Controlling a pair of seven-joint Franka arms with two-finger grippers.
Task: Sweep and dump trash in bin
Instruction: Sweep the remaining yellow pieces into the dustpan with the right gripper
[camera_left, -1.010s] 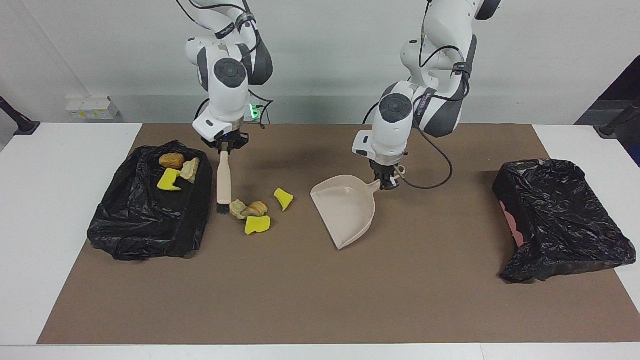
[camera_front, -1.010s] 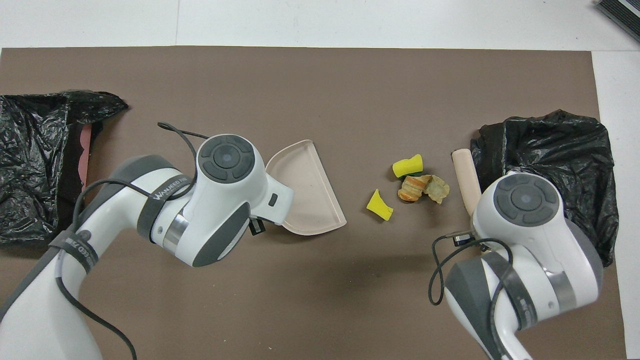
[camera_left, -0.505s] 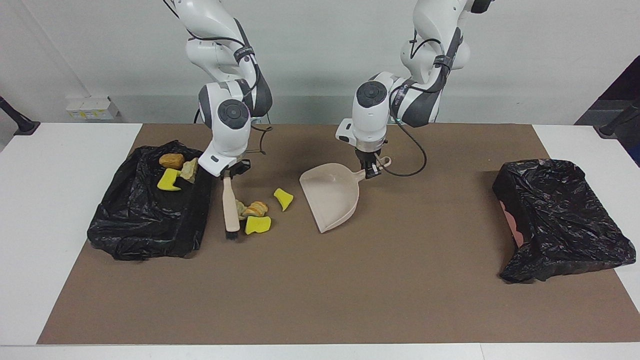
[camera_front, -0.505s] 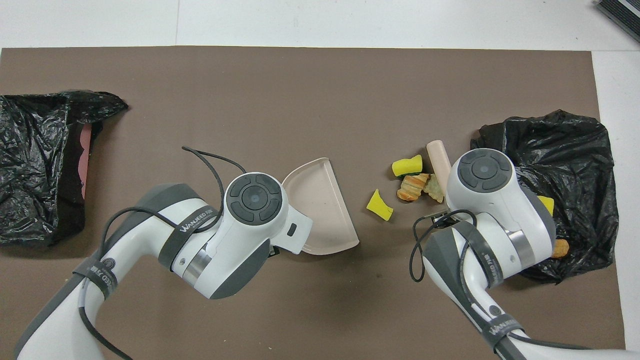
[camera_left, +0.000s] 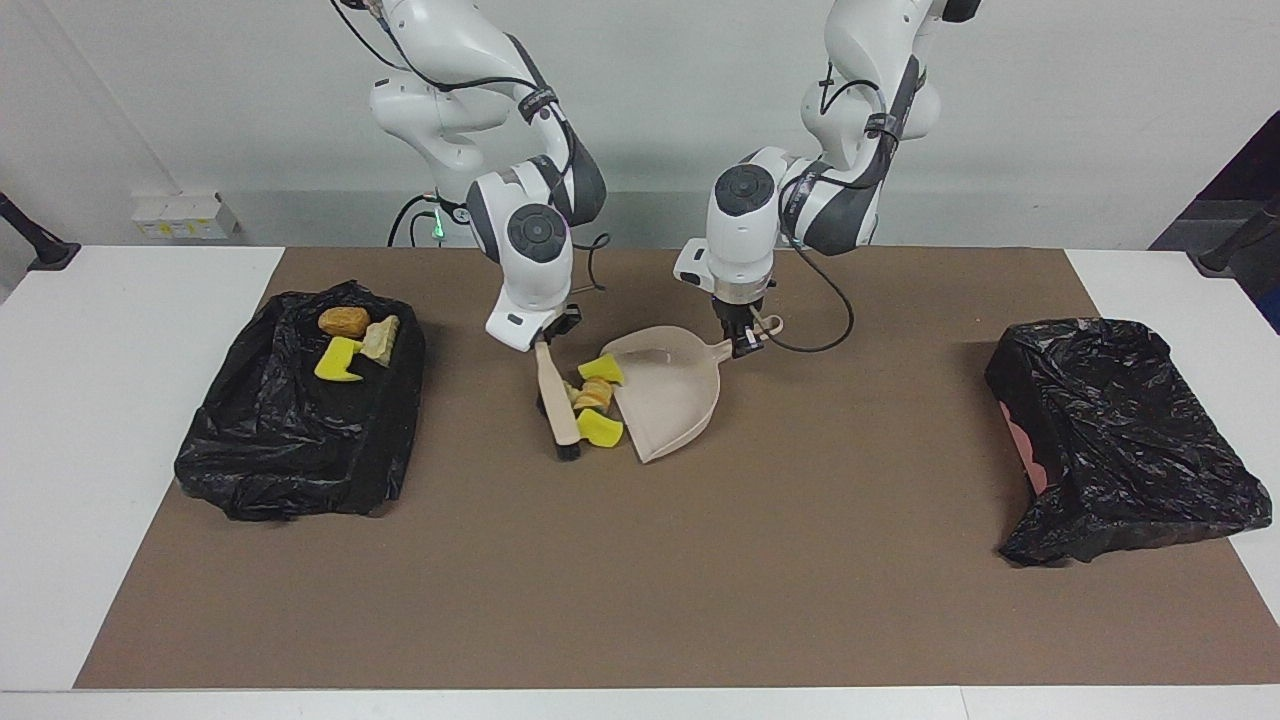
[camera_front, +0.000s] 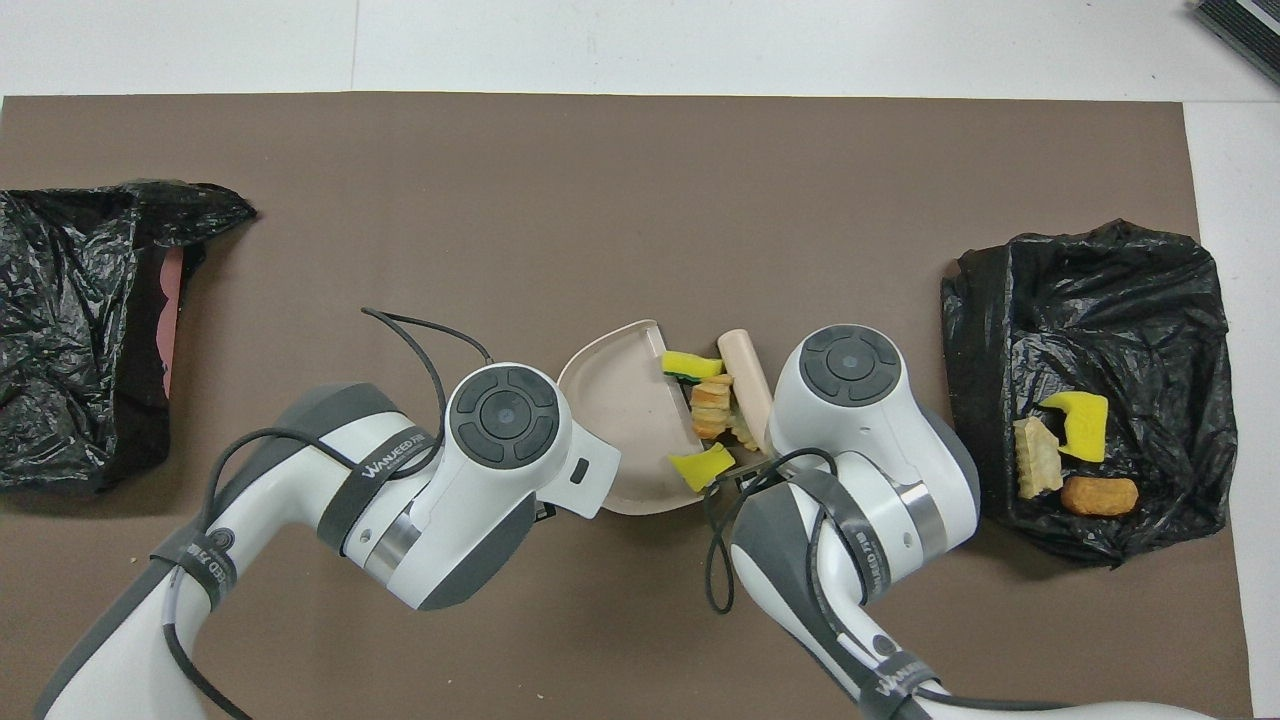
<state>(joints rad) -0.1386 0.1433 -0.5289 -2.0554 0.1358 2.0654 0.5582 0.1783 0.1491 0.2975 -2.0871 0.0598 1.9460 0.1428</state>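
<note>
The trash (camera_left: 595, 397), four scraps bunched on the surface at the dustpan (camera_left: 670, 400) lip, lies between pan and brush (camera_left: 557, 405), whose long axis parallels that lip, apparently touching; right claw (camera_left: 545, 340) clamps the brush, left claw (camera_left: 742, 342) the pan handle.

The dustpan (camera_left: 672, 398) lies on the mat (camera_left: 640, 560) near mid-table, its open edge toward the right arm's end. Four scraps (camera_left: 596, 398) sit bunched at that edge, between the pan and the brush (camera_left: 558, 404), which lies just beside them. Three more scraps (camera_left: 352, 338) rest on the bag (camera_left: 290, 440) at the right arm's end. Another bag (camera_left: 1120, 440) lies at the left arm's end, well apart.
</note>
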